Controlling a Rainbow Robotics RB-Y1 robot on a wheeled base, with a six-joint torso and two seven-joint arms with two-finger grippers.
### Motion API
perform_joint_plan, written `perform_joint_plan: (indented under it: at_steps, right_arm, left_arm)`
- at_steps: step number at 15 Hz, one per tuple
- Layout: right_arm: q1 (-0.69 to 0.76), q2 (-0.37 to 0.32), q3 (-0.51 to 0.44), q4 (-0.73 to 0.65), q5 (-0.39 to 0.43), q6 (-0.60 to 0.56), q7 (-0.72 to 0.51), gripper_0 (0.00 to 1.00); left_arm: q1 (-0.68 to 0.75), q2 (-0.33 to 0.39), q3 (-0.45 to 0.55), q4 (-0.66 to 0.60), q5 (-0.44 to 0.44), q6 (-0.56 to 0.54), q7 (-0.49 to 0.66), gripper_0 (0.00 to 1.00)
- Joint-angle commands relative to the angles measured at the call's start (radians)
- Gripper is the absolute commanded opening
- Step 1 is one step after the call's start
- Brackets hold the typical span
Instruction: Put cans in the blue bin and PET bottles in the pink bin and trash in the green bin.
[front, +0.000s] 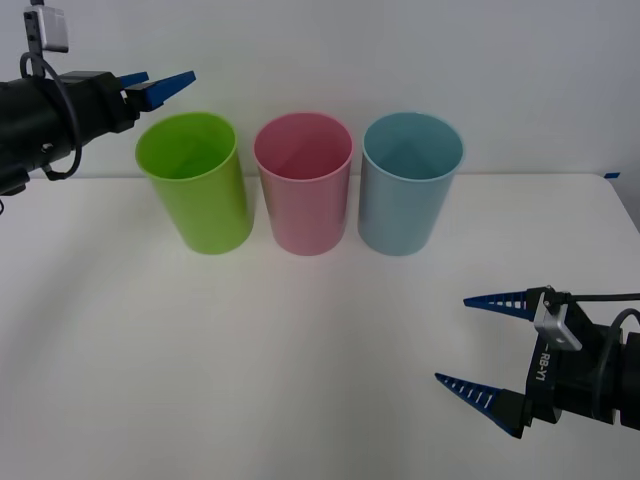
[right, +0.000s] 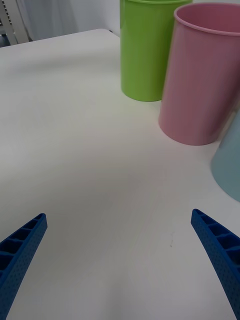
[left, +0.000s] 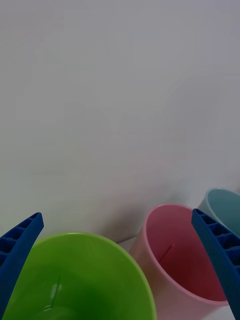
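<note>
Spanning the scene, white table (front: 300, 380) carries three tall tapering plastic cups: lime-green bin (front: 193, 180), pink bin (front: 303, 182), light-blue bin (front: 408, 182). Left gripper (front: 160, 88) hovers spread over green (empty-fingered); a low drift could topple it. Right gripper (front: 480, 345) waits, fingers apart.

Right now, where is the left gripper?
The left gripper is raised at the front view's upper left, open, just above and behind the green bin, leftmost of the three bins.
</note>
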Motion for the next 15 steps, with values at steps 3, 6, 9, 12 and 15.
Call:
perform_joint_plan:
  at_steps: [3, 6, 9, 12, 15]
  right_arm:
    - [0.0, 0.0, 0.0, 0.0, 0.0, 0.0, 0.0, 1.0]
    - [0.0, 0.0, 0.0, 0.0, 0.0, 0.0, 0.0, 1.0]
    - [0.0, 0.0, 0.0, 0.0, 0.0, 0.0, 0.0, 1.0]
    - [0.0, 0.0, 0.0, 0.0, 0.0, 0.0, 0.0, 1.0]
    - [0.0, 0.0, 0.0, 0.0, 0.0, 0.0, 0.0, 1.0]
  left_arm:
    - [0.168, -0.002, 0.246, -0.003, -0.002, -0.263, 0.018, 1.0]
    - [0.285, -0.005, 0.373, -0.003, -0.028, -0.401, 0.032, 1.0]
    - [0.411, -0.011, 0.485, -0.026, -0.056, -0.494, 0.041, 1.0]
    - [0.526, -0.119, 0.674, -0.061, -0.231, -0.606, 0.108, 1.0]
    - [0.636, -0.232, 0.821, -0.165, -0.398, -0.656, 0.223, 1.0]
